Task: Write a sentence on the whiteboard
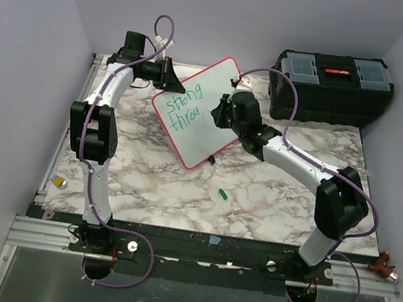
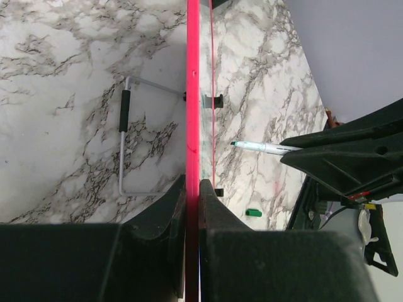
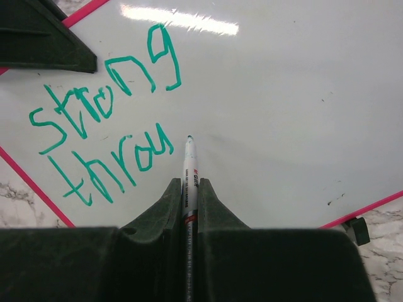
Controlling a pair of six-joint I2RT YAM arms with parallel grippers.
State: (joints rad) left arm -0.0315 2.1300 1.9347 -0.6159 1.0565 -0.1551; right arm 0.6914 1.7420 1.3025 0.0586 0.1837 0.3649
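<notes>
Your right arm [image 1: 298, 162], elbow raised, reaches over the tilted whiteboard [image 1: 215, 85]; the right gripper's jaws point left. Left wrist: the left gripper [image 2: 192, 184] pinches the board's pink edge, writing unseen. Right wrist: the right gripper squeezes the marker [image 3: 189, 170]; the sentence [image 3: 101, 123], 2 lines, sits left of its tip.

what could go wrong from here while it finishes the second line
1. The left hand pinches only the whiteboard's thin pink edge; marker pressure might tilt or slip the board.
2. The marker sits in a narrow pinch of the right hand; it might twist mid-stroke.
3. That hand works just right of the sentence; brushing it might smear letters.
</notes>
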